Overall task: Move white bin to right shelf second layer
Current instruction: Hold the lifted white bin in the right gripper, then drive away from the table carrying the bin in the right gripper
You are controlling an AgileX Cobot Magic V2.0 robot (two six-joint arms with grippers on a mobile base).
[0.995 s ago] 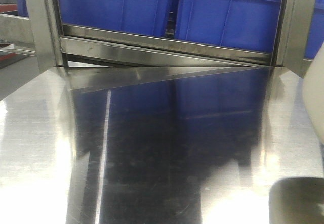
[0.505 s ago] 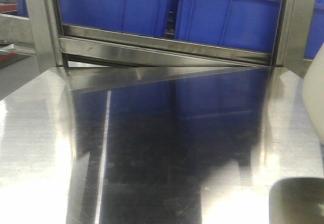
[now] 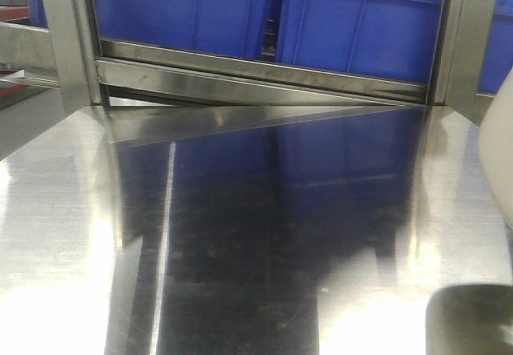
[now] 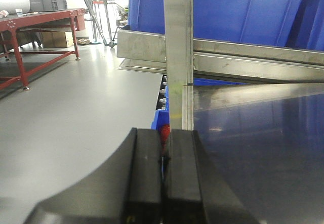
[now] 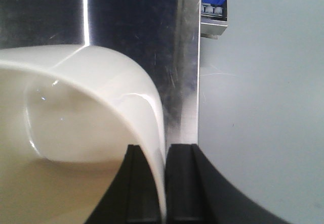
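Observation:
The white bin [image 5: 76,113] is a glossy off-white tub that fills the left of the right wrist view. Its side also shows at the right edge of the front view [image 3: 498,151]. My right gripper [image 5: 164,155] is shut on the bin's rim wall, one finger inside and one outside. The bin is over the right edge of the mirror-like steel tabletop [image 3: 240,235]. My left gripper [image 4: 163,150] is shut and empty, at the table's left edge near a steel post [image 4: 178,57]. A steel rack level with a flat front bar [image 3: 256,66] stands behind the table. A row of rollers shows below the bar in the left wrist view.
Blue crates [image 3: 353,26] sit on the rack level behind the bar. Steel uprights [image 3: 68,34] stand at both back corners. Grey floor [image 5: 263,107] lies beyond the table's right edge, and also to its left. A red-framed table [image 4: 30,27] stands far left. A dark blurred shape [image 3: 473,319] fills the front view's lower right.
Almost nothing. The front view has shifted very slightly, and the dark shape at lower right sits a little lower. The bin stays at the right edge.

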